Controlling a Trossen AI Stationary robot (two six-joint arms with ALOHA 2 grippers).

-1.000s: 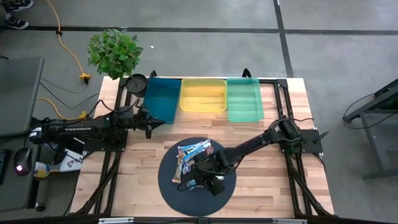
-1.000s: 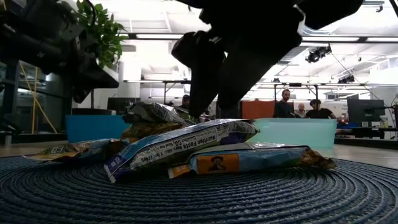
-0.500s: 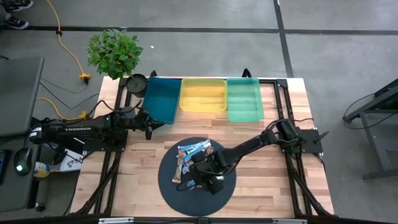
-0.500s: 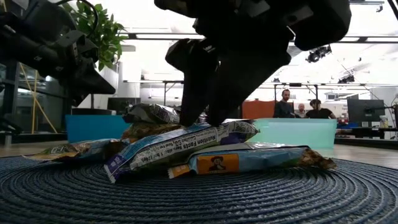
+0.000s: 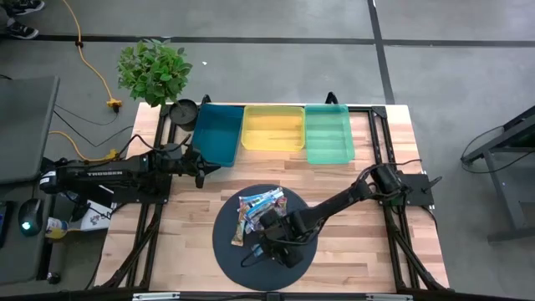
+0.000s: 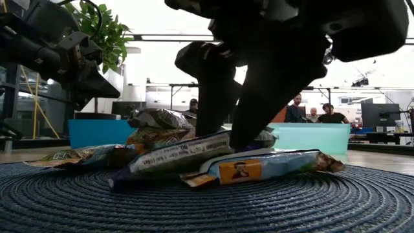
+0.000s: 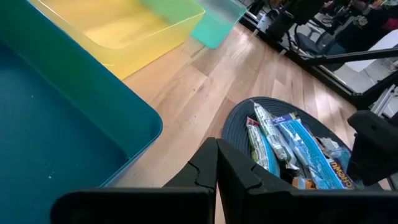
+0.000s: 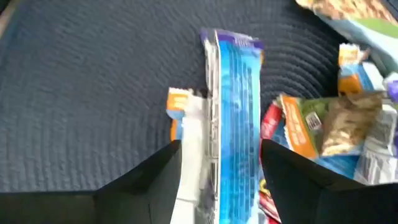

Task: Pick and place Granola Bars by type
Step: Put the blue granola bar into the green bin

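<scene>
Around my station: grey concrete floor (image 5: 276, 21) with dark seams; yellow cable (image 5: 92, 63); potted plant (image 5: 153, 71) at the wooden tabletop (image 5: 359, 251) corner; bright ceiling strip lights (image 6: 174, 37); people (image 6: 296, 109) standing beyond, near a monitor (image 6: 378, 115).

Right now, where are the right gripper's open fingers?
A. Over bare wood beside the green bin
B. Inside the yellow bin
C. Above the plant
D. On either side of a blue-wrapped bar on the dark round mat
D: in the right wrist view the right gripper straddles the blue-wrapped bar lying on the dark round mat.
</scene>
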